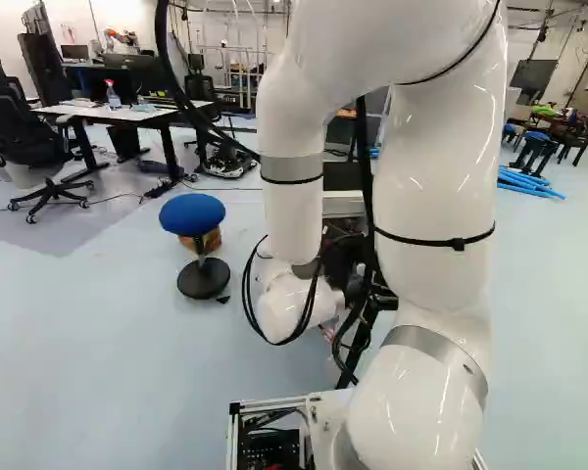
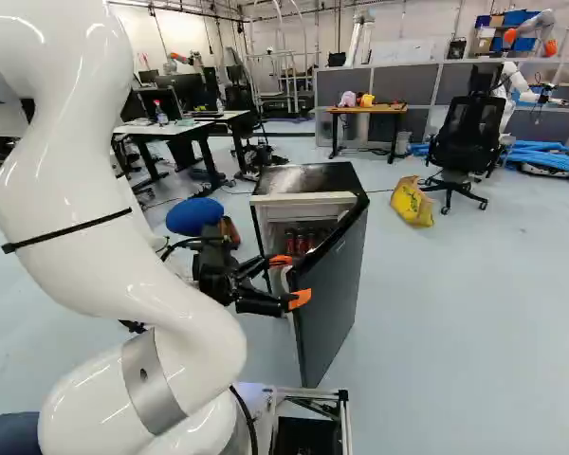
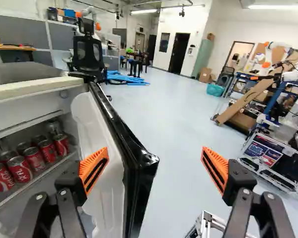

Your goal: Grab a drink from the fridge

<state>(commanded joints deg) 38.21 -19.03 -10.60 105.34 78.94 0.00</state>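
My gripper (image 2: 290, 281) is at the small black fridge (image 2: 308, 180), by its partly open door (image 2: 329, 296). In the wrist view the gripper (image 3: 154, 166) stands wide open. The door's black free edge (image 3: 139, 168) lies between its fingers, nearer one of them; that finger is on the side of the white inner lining (image 3: 92, 129), the other on the outer side. Whether either touches the door, I cannot tell. Red drink cans (image 3: 35, 159) stand in rows on a shelf inside the fridge, beyond the inner finger. The left base view shows the fridge mostly hidden behind the arm.
A blue-topped stool (image 1: 192, 213) stands left of the arm in the left base view. Past the fridge are a yellow bag (image 2: 412, 202), a black office chair (image 2: 467, 142) and a wooden table (image 2: 368, 110). Another robot (image 2: 520, 87) is farther back.
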